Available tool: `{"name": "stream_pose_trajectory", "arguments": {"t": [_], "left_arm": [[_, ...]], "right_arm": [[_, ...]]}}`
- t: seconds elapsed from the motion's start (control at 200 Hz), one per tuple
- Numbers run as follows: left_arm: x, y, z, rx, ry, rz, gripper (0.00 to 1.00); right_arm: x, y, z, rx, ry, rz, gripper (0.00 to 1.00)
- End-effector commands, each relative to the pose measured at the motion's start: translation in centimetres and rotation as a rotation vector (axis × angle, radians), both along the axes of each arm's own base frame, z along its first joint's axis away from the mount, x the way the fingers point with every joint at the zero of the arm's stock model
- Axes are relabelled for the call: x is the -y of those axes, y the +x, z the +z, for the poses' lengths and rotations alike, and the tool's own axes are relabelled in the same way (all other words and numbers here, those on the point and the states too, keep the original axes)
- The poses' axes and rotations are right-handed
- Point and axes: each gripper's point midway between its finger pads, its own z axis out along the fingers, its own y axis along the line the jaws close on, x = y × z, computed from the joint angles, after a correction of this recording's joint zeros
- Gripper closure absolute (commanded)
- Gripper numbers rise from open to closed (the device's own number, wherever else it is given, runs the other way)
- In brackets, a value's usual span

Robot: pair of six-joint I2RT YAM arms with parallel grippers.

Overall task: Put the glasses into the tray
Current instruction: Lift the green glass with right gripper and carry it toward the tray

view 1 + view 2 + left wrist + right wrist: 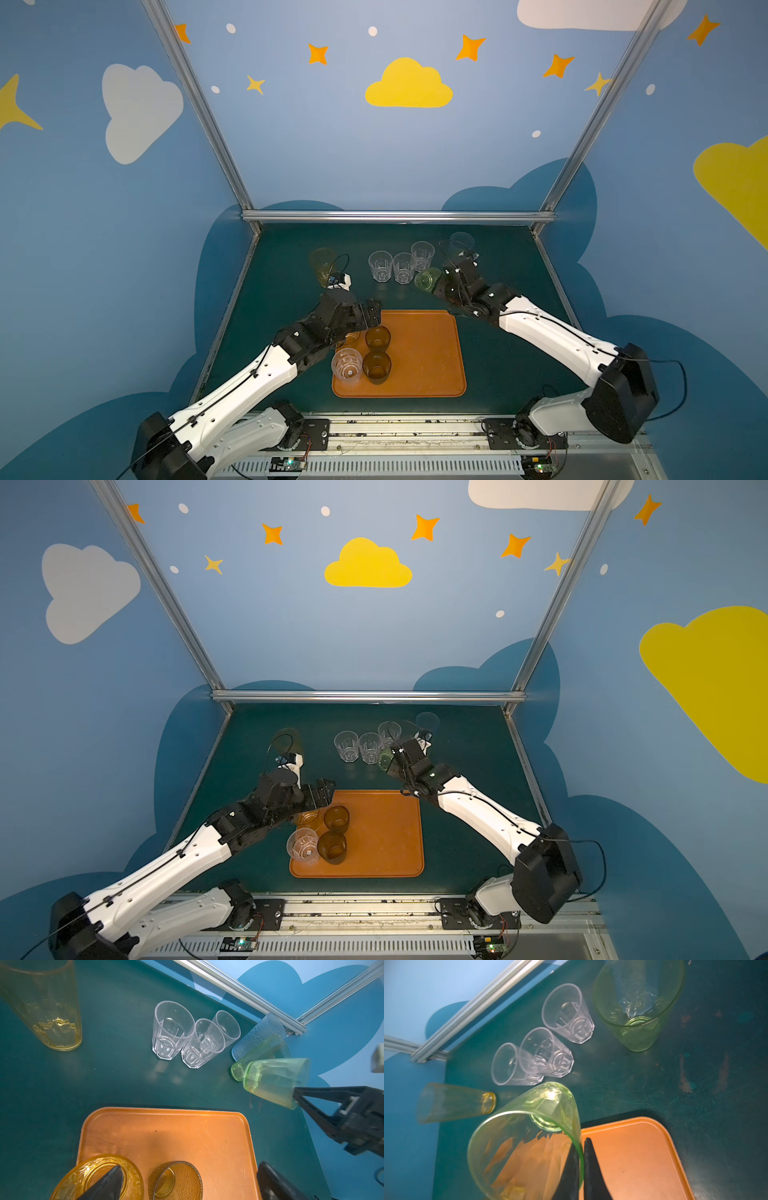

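Tray [424, 353]: on table [282, 291], near side; holds two dark brown glasses [377, 337], clear glass [347, 365], short amber glass [68, 1180].
Right gripper [581, 1142]: clamped on rim of yellow-green glass [525, 1138], tilted, just beyond tray's far right corner.
Left gripper [372, 314]: jaws wide apart, empty, over short amber glass.
Off tray: three clear faceted glasses [404, 268], tall amber glass [322, 266], tall green glass [637, 1005], greyish glass [461, 243].
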Motion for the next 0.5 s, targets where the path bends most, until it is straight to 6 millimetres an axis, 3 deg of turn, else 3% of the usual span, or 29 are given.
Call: {"name": "stream_pose_trajectory", "arguments": {"t": [0.0,0.25,0.491], "left_arm": [[-0.1,-0.5,0.9,-0.006,-0.025,-0.007,0.00],[-0.1,-2.1,1.4,-0.004,-0.073,-0.052,0.00],[-1.9,-3.5,1.2,0.007,-0.065,-0.025,0.00]], "right_arm": [[0.6,-1.7,0.1,-0.010,-0.031,0.034,0.95],[0.7,-5.0,-0.2,-0.052,-0.058,0.113,0.96],[1.2,-8.4,-1.0,-0.112,-0.106,0.185,0.96]]}}
